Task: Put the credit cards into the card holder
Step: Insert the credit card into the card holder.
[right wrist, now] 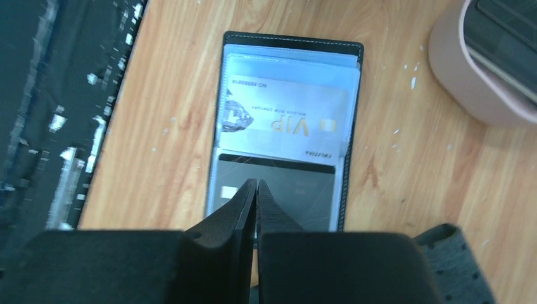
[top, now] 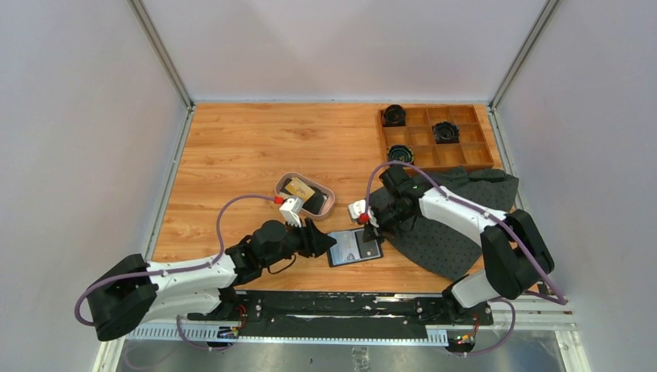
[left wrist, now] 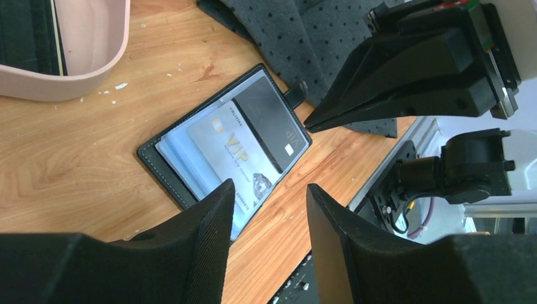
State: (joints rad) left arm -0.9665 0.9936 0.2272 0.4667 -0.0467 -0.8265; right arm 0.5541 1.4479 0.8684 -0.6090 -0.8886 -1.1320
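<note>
From above, the right tool [top: 369, 230] is only a small dark shape over the right end of the black leather-like bifold card holder [top: 355, 248], and its tips cannot be made out there. The right wrist view settles it. The two fingers [right wrist: 244, 212] are pressed flat together with nothing between them. Their tips are down over a black plastic card [right wrist: 304, 183], and they hide the near end of the holder. The left tool [top: 325, 242] has a clear gap between its fingers, with nothing in it, and sits just beside the holder's left end. In its own view one finger [left wrist: 209, 240] covers the holder's near corner.

The holder lies open on the wooden desk [top: 232, 155] between the two tools. Its long axis runs left to right in the top view, with the snap tab [left wrist: 294, 95] at the right end by the edge of the dark dotted cloth [top: 457, 229]. Only the wrist views show a silver-white card [right wrist: 285, 114] printed VIP next to the black one. Both lie with their long sides across the holder's length.

The pale pink oval tray [top: 331, 200] sits just behind the holder and is cut off in both wrist views. The top view shows a tan card [top: 298, 187] and something black in it, too small to read. The wooden compartment box [top: 436, 138] at the far right appears in the top view alone.
</note>
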